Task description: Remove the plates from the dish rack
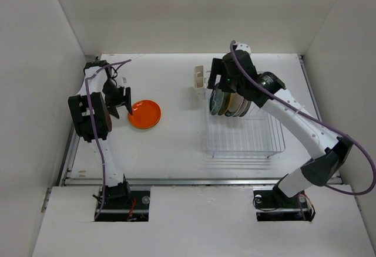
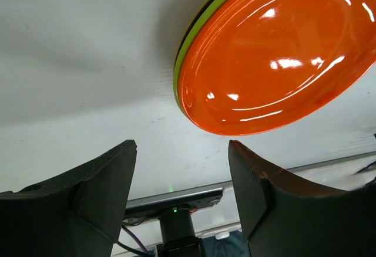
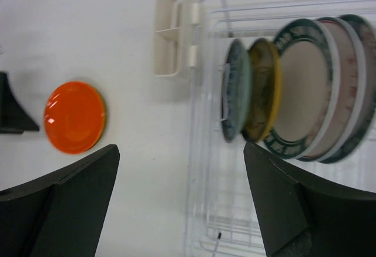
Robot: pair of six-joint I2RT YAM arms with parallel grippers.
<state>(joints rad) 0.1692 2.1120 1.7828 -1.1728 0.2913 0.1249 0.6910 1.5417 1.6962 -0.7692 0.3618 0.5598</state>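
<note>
A white desk (image 1: 176, 151) closed in by plain white walls carries everything. Two arms work over it.

Seven plates can be counted, though the last is doubtful. Two lie flat, stacked on the left part of the desk. Five stand on edge at the far end of the single dish rack (image 1: 244, 137), which sits on the right part of the desk. One cream cutlery cup (image 3: 167, 28) hangs on the rack's far left corner.

The top view shows only the orange plate (image 1: 145, 114) on the desk. The left wrist view shows the lime green plate (image 2: 184, 48) beneath it, as a thin rim.

From above, the racked plates merge into a dark bunch. The right wrist view separates them: a teal patterned plate (image 3: 235, 93) nearest the cup, an olive plate (image 3: 264, 87), a white plate with a dark patterned rim (image 3: 302, 87), a tan plate (image 3: 343, 93), and a dark-rimmed plate (image 3: 369, 63). This last one is cut by the frame edge, so its face cannot be made out.

The left gripper (image 2: 182, 151) sits just beside the stacked pair, its jaws apart and holding nothing. The right gripper (image 3: 181, 151) hangs over the rack's far end, jaws wide apart and empty. In the top view its arm covers part of the plates.
</note>
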